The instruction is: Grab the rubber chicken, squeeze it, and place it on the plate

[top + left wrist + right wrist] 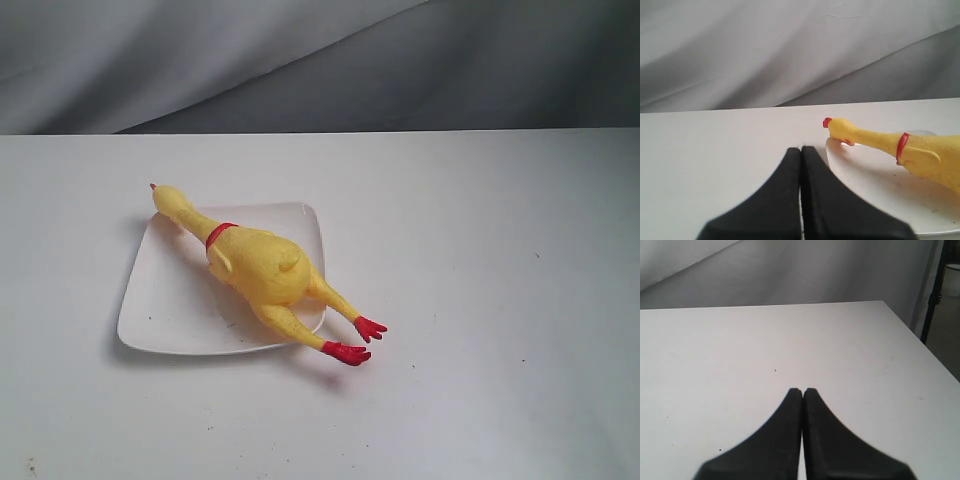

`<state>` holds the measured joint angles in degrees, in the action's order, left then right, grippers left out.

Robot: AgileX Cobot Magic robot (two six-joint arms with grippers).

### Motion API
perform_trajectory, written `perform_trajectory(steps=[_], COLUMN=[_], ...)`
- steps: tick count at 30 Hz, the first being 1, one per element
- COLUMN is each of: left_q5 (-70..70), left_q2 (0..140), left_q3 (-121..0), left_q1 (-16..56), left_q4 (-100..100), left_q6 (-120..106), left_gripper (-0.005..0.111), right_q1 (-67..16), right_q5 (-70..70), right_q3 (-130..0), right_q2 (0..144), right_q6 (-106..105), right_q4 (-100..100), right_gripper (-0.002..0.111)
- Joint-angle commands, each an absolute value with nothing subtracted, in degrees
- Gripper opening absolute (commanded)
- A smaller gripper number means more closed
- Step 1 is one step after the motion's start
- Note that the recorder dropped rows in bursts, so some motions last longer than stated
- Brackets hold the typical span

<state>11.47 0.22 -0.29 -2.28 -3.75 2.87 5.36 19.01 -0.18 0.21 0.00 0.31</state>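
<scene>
The yellow rubber chicken (262,265) lies diagonally across the white square plate (160,310), head over the far left corner and red feet hanging past the near right edge onto the table. Neither gripper shows in the exterior view. In the left wrist view my left gripper (801,149) is shut and empty, a short way from the plate (875,180) and from the head of the chicken (850,132). My right gripper (802,390) is shut and empty over bare table; chicken and plate are out of that view.
The white table (500,250) ends at a grey cloth backdrop (300,60) along its far edge. In the right wrist view the table's corner and side edge (920,345) show, with a dark pole (932,290) beyond.
</scene>
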Motion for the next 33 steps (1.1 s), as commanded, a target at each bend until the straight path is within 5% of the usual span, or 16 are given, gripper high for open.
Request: perform_trajectory(steps=[1, 33], left_q5=[13.86, 15.23], left_q2=[0.0, 0.0], left_q3=[0.0, 0.0], left_q1=[-2.46, -2.46], left_q4=[-2.15, -0.92], left_q6=[2.93, 2.77], left_gripper=[0.0, 0.0], right_q1=[5.15, 5.15], right_q5=[18.91, 18.91], right_q3=[0.0, 0.0], right_q2=[0.0, 0.0], right_q6=[0.0, 0.46], right_q4=[0.62, 0.62], right_gripper=[0.0, 0.0])
